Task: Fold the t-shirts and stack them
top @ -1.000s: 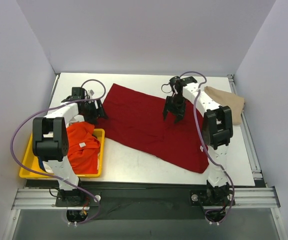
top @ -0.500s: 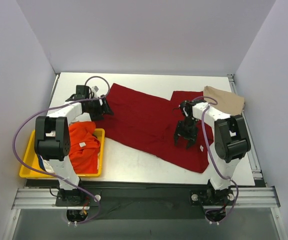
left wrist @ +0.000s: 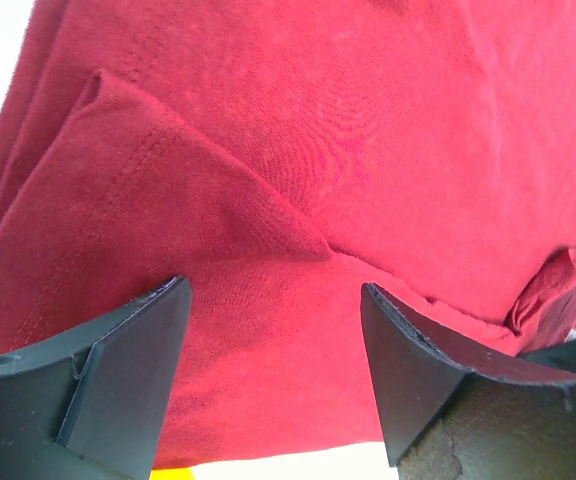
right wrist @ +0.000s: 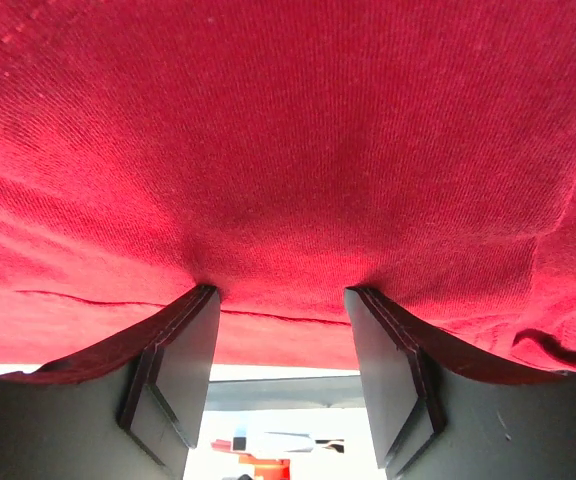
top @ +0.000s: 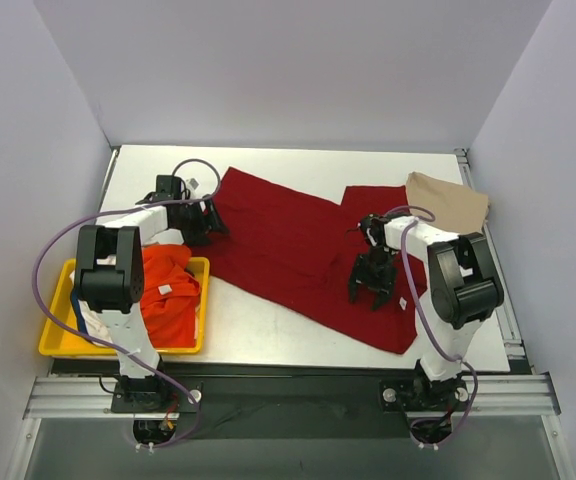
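Broadly, the white table fills the middle of the top view, and most of it is taken by the dark red t-shirt. It lies spread and mostly flat, its long axis running on a slant from the upper left of the frame down to the lower right. One corner points toward the far left of the table and the opposite corner reaches the near right. Which end holds the collar I cannot tell.

At the lower left sits the yellow tray, its long side running from left to right. The orange t-shirt lies bunched inside it, with no clear direction. At the upper right the tan t-shirt rests by the table's right edge, just beside the red cloth, its longer side following the same slant.

The left gripper is over the red shirt's left edge, near the tray's far corner. In its wrist view the left gripper has its jaws spread wide above a flap with a stitched hem, pinching nothing.

The right gripper is down on the shirt's lower right part. Its wrist view shows the right gripper with jaws apart, tips pressed into the cloth just above the hem, no fold caught between them.
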Available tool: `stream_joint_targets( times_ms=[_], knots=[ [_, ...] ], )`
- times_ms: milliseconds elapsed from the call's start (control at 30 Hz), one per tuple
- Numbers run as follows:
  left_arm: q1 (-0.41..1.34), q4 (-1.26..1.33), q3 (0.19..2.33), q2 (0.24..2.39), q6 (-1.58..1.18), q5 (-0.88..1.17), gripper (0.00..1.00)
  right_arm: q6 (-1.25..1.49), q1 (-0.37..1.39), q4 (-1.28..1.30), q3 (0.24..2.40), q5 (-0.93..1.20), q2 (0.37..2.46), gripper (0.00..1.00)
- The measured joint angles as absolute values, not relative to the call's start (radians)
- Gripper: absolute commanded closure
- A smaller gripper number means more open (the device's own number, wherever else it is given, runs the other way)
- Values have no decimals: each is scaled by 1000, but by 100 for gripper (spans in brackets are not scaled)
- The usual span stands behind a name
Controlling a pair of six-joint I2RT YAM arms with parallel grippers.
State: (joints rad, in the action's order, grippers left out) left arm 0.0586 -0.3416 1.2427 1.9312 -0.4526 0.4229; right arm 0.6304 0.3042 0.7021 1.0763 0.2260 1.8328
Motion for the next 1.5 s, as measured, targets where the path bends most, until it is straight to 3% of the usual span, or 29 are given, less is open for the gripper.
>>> stream_joint_targets(
  times_ms=[700,1067,1267,1500],
  knots=[
    [55,-405,1166,1839,-426,322,20,710,369,693,923,260,1712,45],
    [88,-408,1275,1809,-431,322,20,667,306,757,1181,191,1682,45],
    [184,-315,1443,1918,-429,396,20,611,247,754,1314,152,1837,45],
    [225,-187,1475,2063,-445,473,20,573,229,738,1354,130,1961,45]
  ],
)
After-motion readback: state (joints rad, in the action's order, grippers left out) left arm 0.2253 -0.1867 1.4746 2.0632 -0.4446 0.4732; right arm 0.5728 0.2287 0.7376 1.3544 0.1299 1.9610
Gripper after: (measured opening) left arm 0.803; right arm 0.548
